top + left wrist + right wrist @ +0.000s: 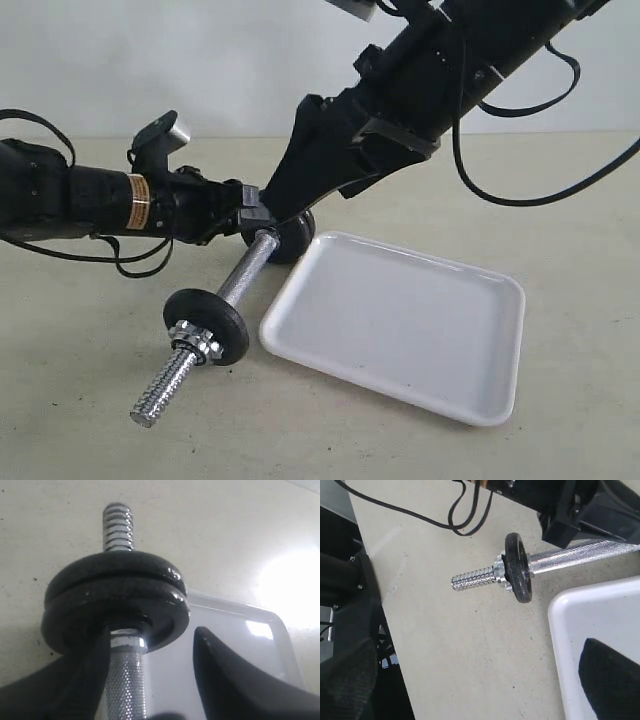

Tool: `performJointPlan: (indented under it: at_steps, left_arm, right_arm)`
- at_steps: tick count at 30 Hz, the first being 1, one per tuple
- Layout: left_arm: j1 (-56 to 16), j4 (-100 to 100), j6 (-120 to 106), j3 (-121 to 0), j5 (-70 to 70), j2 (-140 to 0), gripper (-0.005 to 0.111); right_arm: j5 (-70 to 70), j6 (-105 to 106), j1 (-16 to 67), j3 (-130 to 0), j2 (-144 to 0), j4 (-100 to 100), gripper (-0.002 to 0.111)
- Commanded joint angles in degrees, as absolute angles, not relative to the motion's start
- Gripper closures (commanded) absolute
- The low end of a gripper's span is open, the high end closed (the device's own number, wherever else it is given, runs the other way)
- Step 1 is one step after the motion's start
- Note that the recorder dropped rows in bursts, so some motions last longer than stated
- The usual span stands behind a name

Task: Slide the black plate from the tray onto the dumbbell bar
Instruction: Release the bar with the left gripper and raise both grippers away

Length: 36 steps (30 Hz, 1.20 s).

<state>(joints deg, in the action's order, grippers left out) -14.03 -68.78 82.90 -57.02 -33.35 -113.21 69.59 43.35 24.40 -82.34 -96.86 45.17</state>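
The dumbbell bar lies slanted on the table beside the tray, which holds nothing. The black plate sits on the bar's far end, pressed against a second black disc, with bare thread beyond it. My left gripper hovers above the bar, near its far plates. Both fingers stand clear of the bar. My right gripper hangs wide open and empty high above the table, partly hiding the plate.
Another black disc and a silver hex nut sit near the bar's near threaded end. The right wrist view shows the same disc, black cables and the table's edge.
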Motion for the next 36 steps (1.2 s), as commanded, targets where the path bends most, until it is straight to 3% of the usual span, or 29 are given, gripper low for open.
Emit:
performJointPlan:
  at_steps: [1, 8, 17, 25, 31, 36]
  left_arm:
    - [-11.4, -79.1, 90.3, -57.3, -32.5, -109.1, 0.058]
    - [-7.1, -93.2, 101.0, -57.3, -33.5, -102.1, 0.059]
    - [-4.6, -96.3, 96.9, -57.3, -40.5, -89.5, 0.059]
    - [-4.6, -99.9, 94.5, -57.3, -70.0, -79.0, 0.059]
    - [-4.6, -99.9, 102.2, -57.3, -70.0, -72.5, 0.059]
    - [-4.6, -98.1, 94.8, -54.9, -70.0, -64.3, 0.059]
  right_arm:
    - [70.0, 44.3, 24.0, -82.6, -96.6, 45.1, 0.006]
    - [70.0, 45.1, 24.0, -82.6, -96.6, 45.1, 0.006]
    - [70.0, 42.7, 23.9, -82.6, -96.6, 45.7, 0.006]
    - [70.0, 44.4, 23.9, -82.6, -95.6, 58.0, 0.006]
    - [70.0, 57.6, 23.9, -82.6, -87.2, 59.4, 0.006]
    - [62.5, 62.2, 24.0, -82.6, -73.3, 54.1, 0.006]
